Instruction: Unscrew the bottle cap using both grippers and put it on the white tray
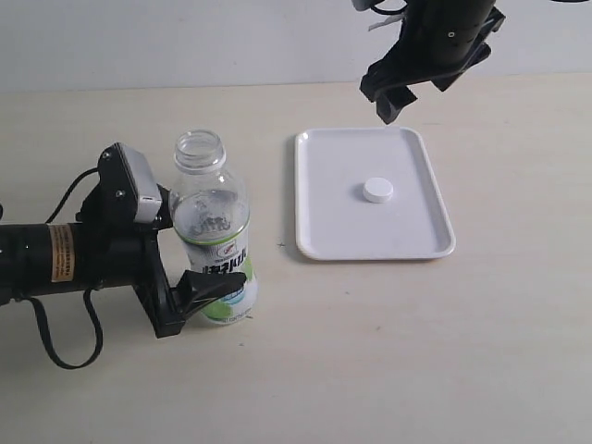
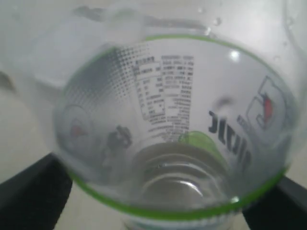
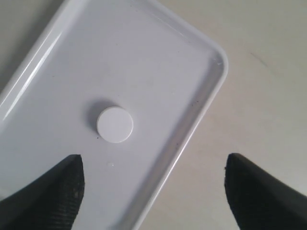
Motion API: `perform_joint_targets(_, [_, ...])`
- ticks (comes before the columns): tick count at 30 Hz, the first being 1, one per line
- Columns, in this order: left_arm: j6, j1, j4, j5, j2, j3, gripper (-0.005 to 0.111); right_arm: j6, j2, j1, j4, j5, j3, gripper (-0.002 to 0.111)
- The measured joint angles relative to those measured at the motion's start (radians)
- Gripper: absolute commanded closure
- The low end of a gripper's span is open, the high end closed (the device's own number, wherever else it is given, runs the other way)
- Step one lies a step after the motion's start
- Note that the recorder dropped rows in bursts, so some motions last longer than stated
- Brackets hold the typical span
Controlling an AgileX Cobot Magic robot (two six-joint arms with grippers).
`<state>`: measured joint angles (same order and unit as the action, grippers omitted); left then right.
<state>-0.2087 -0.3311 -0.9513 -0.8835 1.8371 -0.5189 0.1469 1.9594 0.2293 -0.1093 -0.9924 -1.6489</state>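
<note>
Clamping the uncapped bottle [image 1: 211, 217] low on its body, the left gripper [image 1: 191, 243] holds it upright beside the white tray [image 1: 319, 199], where the cap [image 1: 377, 191] lies near the middle below the right gripper [image 1: 413, 92], its fingers spread and empty; placement looks done, leaving only release and retreat.

Lab-like test bench: bare beige tabletop [image 1: 416, 351], plain white wall [image 1: 185, 37].

beige table [image 1: 388, 361], bottle [image 1: 214, 215] standing, white tray [image 1: 331, 217]
</note>
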Motion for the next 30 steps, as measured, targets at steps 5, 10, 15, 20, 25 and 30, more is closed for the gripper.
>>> perform_joint_targets(5, [-0.096,0.000,-0.062,0.107,-0.067,0.002,0.020,0.002,-0.019,0.000,0.012,-0.002,0.000,0.033])
perform_joint_targets(10, [-0.173,0.000,-0.106,0.171,-0.100,0.024,0.021,0.030,-0.030,0.000,0.061,0.000,0.000,0.033])
perform_joint_targets(15, [-0.199,0.000,-0.101,0.206,-0.148,0.075,0.027,0.043,-0.031,0.000,0.085,-0.002,0.000,0.043])
perform_joint_targets(20, [-0.214,0.000,-0.067,0.290,-0.214,0.131,0.079,0.044,-0.060,0.000,0.126,-0.011,0.000,0.070])
perform_joint_targets(25, [-0.215,0.000,0.046,0.396,-0.267,0.149,0.107,0.014,-0.107,0.000,0.136,-0.026,0.000,0.071])
perform_joint_targets(30, [-0.234,0.000,0.179,0.480,-0.337,0.157,0.107,0.008,-0.168,0.000,0.169,-0.066,0.063,0.071])
